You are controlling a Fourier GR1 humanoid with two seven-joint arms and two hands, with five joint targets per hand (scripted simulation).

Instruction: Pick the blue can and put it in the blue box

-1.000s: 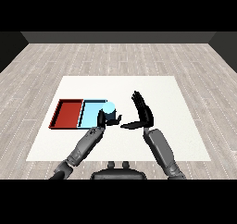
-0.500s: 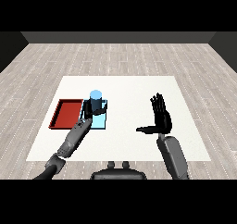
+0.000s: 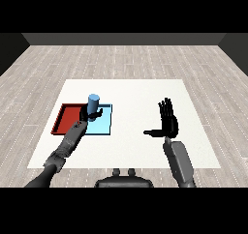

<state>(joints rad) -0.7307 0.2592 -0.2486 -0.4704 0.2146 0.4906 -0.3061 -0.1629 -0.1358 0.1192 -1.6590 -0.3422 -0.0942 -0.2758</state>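
A: Looking at the blue can (image 3: 93, 103), where does it sit against the left hand (image 3: 90, 115)?

B: It stands upright over the light blue tray (image 3: 104, 125), at the tray's far left part, with the left hand right at its base. The black fingers curl round the lower part of the can, so the hand holds it; the can's top rises clear above the hand.

A: And the right hand (image 3: 168, 122)?

B: Well apart from the can, over the bare white table (image 3: 140, 93) on the right side. Its fingers are straight and point up and away, thumb stuck out to the left. It holds nothing.

A: Anything hard to make out?

B: The can's bottom is hidden by the left hand, so I cannot tell whether it rests on the tray floor or hangs just above it. Both grey forearms are cut off at the lower edge.

A: What is in the trays?

B: The red tray (image 3: 68, 120) lies touching the blue one on its left, and shows nothing inside. The left forearm crosses its near right corner. The blue tray has only the can and hand over it.
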